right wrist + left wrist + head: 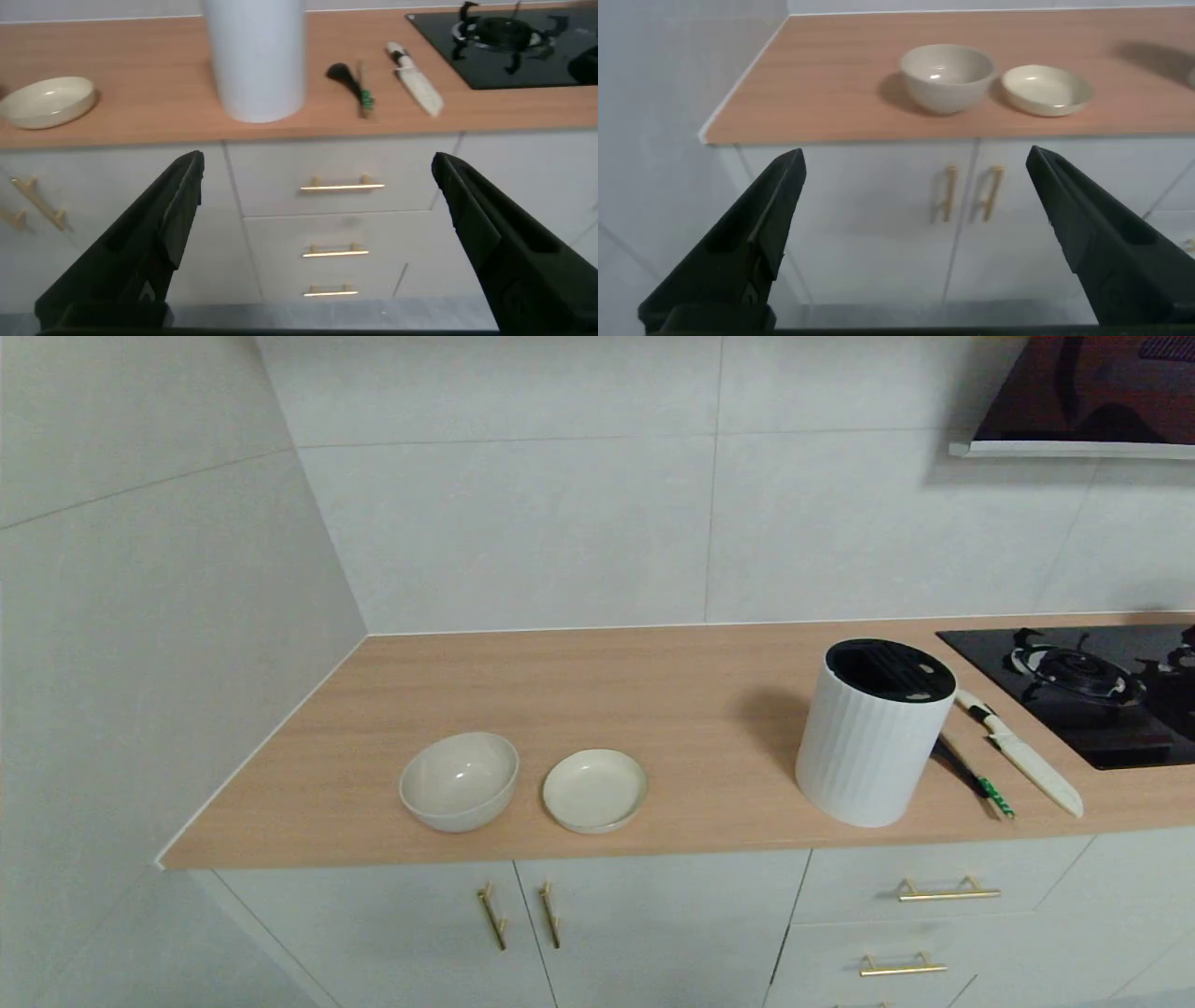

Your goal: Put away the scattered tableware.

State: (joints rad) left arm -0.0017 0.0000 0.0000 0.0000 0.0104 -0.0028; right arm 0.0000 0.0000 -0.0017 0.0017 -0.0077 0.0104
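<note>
While your left gripper [915, 159] and right gripper [318, 163] hang released, jaws wide, before the cabinet fronts [878, 215], the wooden counter [653, 691] carries the scattered tableware. You see 1 white ribbed holder [864, 747]. At its 9 o'clock sit 1 bowl [459, 780] and 1 shallow dish [596, 790], just beside each other. At its 3 o'clock lie 1 white knife [1022, 756] and 1 dark utensil [976, 782].

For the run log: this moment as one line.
bowl, plate, knife, utensil on counter | holder upright | left fingers open | right fingers open
</note>
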